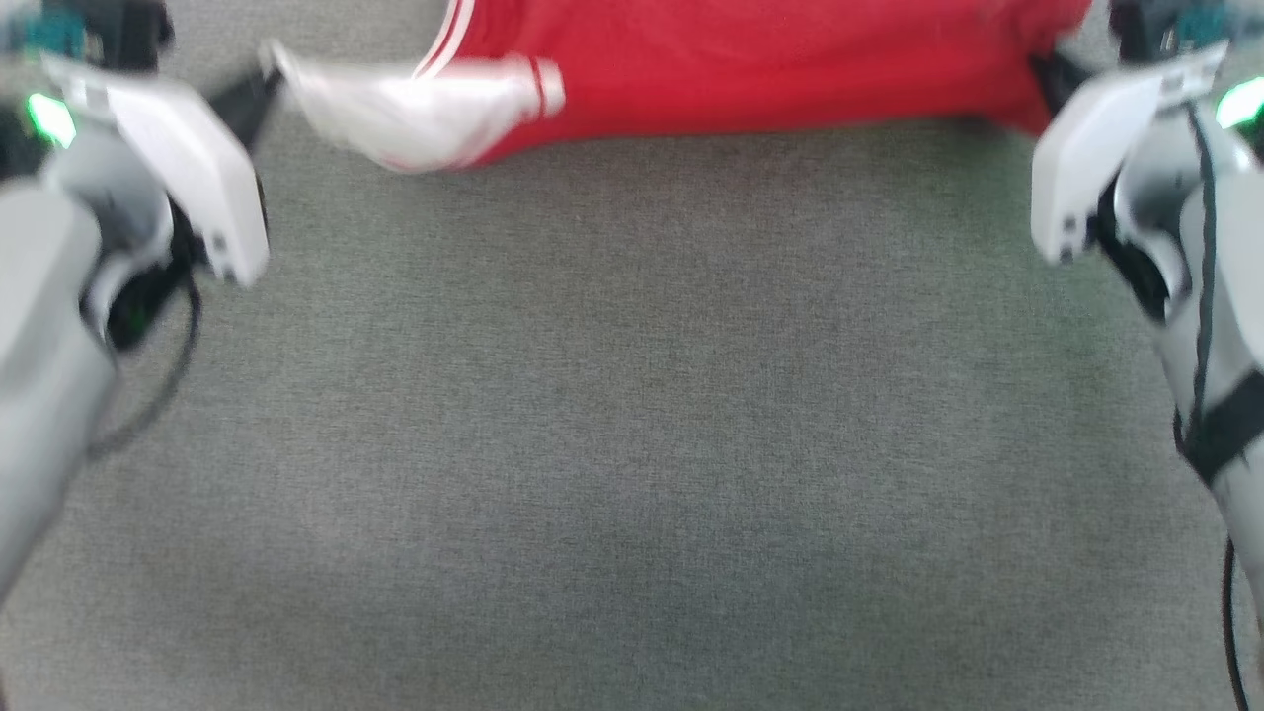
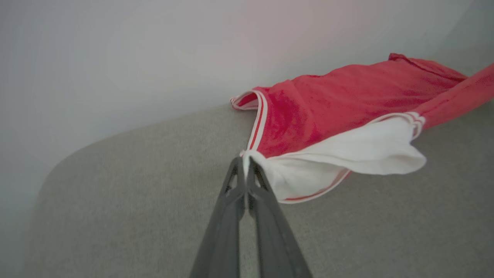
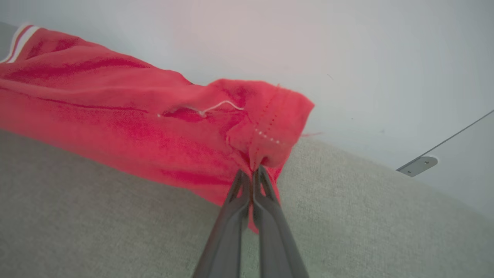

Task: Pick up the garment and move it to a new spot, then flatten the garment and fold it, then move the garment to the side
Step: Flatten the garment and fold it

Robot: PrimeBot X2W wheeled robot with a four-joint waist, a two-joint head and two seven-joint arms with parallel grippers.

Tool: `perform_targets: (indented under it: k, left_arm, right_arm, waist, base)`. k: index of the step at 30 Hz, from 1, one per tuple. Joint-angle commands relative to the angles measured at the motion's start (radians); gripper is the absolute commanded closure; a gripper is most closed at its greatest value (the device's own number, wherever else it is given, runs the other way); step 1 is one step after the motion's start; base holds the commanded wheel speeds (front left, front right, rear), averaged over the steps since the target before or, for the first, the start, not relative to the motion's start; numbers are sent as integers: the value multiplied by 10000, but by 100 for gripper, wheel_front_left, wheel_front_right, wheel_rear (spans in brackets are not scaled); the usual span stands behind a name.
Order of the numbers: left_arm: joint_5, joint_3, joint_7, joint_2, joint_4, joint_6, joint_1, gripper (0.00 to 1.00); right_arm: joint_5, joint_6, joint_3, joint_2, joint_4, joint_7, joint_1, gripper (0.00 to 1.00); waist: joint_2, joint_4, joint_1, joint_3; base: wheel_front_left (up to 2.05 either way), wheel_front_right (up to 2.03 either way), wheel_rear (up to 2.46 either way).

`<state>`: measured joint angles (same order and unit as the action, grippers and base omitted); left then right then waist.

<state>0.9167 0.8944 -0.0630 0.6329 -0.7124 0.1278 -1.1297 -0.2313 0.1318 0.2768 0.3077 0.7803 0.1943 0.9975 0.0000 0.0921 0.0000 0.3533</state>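
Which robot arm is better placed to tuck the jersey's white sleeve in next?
Probably the left: the left gripper is shut on the white sleeve of the jersey. The right gripper pinches a red corner at the other end.

A bare, lab-like room: grey fabric-covered surface [image 1: 632, 444] against a plain white far wall [image 2: 154, 58], metal bracket [image 3: 418, 164] attached.
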Motion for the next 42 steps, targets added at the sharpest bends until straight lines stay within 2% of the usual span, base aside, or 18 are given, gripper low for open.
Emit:
perform_targets:
  k: [1, 4, 7, 12, 18, 23, 28, 32, 35, 42]
  left_arm:
    - [488, -100, -283, 195, 314, 11, 397, 100]
    - [1375, -39, -1047, 631, 1335, -2, 1599, 100]
    - [1922, 79, -1686, 1129, 2583, -390, 2659, 100]
    - [2497, 237, -2277, 2046, 5131, -1705, 4370, 100]
    - [3056, 430, -2492, 3019, 7959, -3413, 6171, 100]
    - [3444, 610, -2411, 3604, 9469, -4391, 7391, 100]
    - [3953, 785, -2607, 4054, 10286, -5176, 8310, 100]
    - [4243, 759, -2616, 4321, 10719, -5594, 8648, 100]
    - [4268, 693, -2669, 4471, 10864, -5670, 8613, 100]
    - [3379, -171, -2688, 5411, 11605, -5846, 7255, 100]
  right_arm:
    - [-262, -21, 100, 200, -232, 172, -317, 100]
    - [-984, -21, 385, 474, -1013, 588, -1228, 100]
    - [-1566, -21, 578, 897, -1961, 998, -2159, 100]
    - [-2394, -18, 833, 1547, -3677, 1848, -3835, 100]
    - [-3158, -15, 610, 2347, -5730, 2937, -5961, 100]
    - [-3778, -13, 447, 3011, -7468, 3911, -7695, 100]
    - [-4388, -13, -60, 3475, -8774, 4731, -9233, 100]
    - [-4755, -13, -647, 3355, -9487, 5010, -10162, 100]
    - [-4746, -13, -988, 3183, -9740, 5050, -10441, 100]
    - [-4293, -13, -2067, 2482, -10726, 5399, -10148, 100]
  waist:
    - [0, 40, 0, -39]
    - [0, 73, 0, -112]
    - [0, 97, 0, -210]
    - [0, 146, 0, -425]
    - [0, 185, 0, -636]
    - [0, 168, 0, -686]
    - [0, 178, 0, -631]
    - [0, 173, 0, -586]
    - [0, 148, 0, -547]
    - [0, 13, 0, -352]
  base:
    - [0, 0, 0]
    - [0, 0, 0]
    - [0, 0, 0]
    - [0, 0, 0]
    - [0, 0, 0]
    - [0, 0, 0]
    - [0, 0, 0]
    - [0, 0, 0]
    - [0, 0, 0]
    - [0, 0, 0]
